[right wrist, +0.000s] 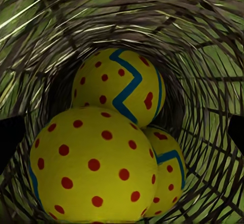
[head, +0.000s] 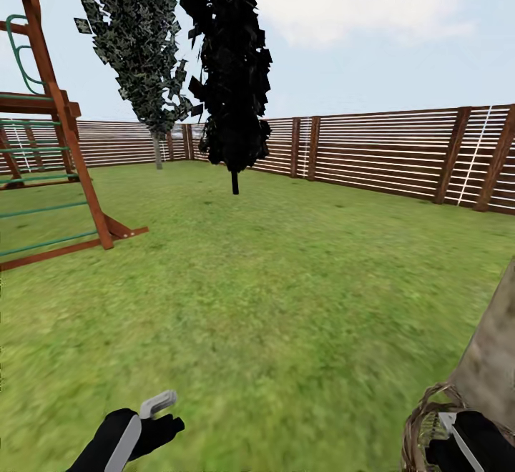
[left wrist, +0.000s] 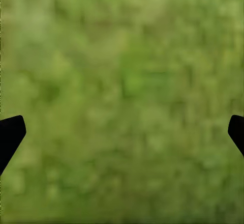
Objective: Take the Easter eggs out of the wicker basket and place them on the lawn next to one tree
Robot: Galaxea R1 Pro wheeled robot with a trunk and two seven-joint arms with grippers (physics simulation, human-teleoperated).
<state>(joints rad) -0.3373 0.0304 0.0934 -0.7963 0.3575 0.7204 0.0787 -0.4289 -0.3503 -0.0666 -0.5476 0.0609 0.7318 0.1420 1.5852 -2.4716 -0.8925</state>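
Note:
Three yellow Easter eggs with red dots and blue zigzag bands lie stacked at the bottom of the wicker basket (right wrist: 203, 40): one at the back (right wrist: 119, 84), a large near one (right wrist: 94, 165) and a third half hidden beside it (right wrist: 168, 173). My right gripper (right wrist: 122, 135) is open, reaching down into the basket just above the eggs, with its dark fingertips (right wrist: 10, 140) at either edge. In the head view, the basket (head: 422, 429) sits at the bottom right around my right gripper (head: 461, 440). My left gripper (head: 163, 415) hangs open over bare lawn (left wrist: 127, 81).
A thick pale grey-brown trunk (head: 493, 357) rises right behind the basket. Two dark columnar trees (head: 229, 64) stand far off by the slatted wooden fence (head: 386, 150). A wooden climbing frame (head: 50, 171) stands at the left. Wide lawn (head: 272, 279) lies between.

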